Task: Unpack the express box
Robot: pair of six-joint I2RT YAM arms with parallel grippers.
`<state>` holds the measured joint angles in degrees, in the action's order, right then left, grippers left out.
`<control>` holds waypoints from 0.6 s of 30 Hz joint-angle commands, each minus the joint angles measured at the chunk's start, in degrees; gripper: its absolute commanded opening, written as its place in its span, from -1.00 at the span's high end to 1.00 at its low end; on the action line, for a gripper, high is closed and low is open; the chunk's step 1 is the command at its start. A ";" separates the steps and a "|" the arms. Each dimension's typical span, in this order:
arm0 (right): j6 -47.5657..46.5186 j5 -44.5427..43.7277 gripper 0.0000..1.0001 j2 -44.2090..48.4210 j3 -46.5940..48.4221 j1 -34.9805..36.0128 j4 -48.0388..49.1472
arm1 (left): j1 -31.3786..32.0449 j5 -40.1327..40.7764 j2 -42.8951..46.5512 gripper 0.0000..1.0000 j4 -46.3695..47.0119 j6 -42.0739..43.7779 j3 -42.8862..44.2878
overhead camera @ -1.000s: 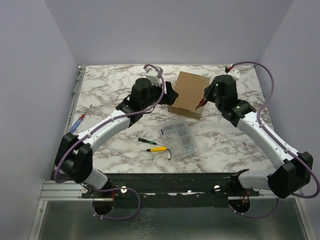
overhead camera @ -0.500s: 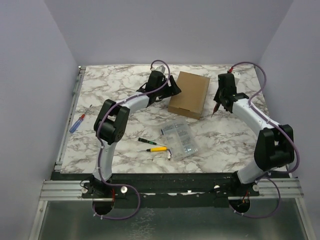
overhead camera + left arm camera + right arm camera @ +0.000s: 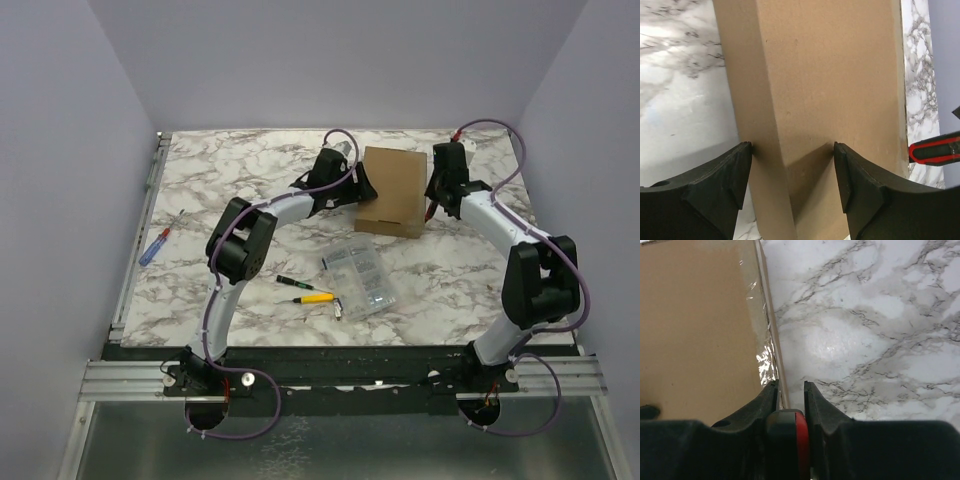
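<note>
Brown box [image 3: 393,185] at the far middle of the table [image 3: 220,200]
My left claw [image 3: 792,147] stands open astride the box's edge; my right claw [image 3: 790,385], beside its taped side, is clamped on a red tool [image 3: 800,437].

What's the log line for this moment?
left hand: open, astride left edge of express box | right hand: shut on red-and-black tool at its taped right edge | lid: closed

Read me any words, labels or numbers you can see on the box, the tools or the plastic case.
None readable. The express box is plain brown cardboard with clear tape; the clear case, the yellow-handled screwdriver and the red-and-black tool in the right gripper show no legible print.
</note>
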<state>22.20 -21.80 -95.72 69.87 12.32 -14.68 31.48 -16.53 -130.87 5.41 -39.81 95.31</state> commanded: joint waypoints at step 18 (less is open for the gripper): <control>-8.70 -13.86 0.99 10.26 -2.33 -1.25 11.54 | 3.03 13.09 7.53 -0.69 -23.68 18.86 7.85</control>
<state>20.49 -30.81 -84.75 62.76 11.90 -12.12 35.00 -11.99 -127.74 -9.26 -28.77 99.13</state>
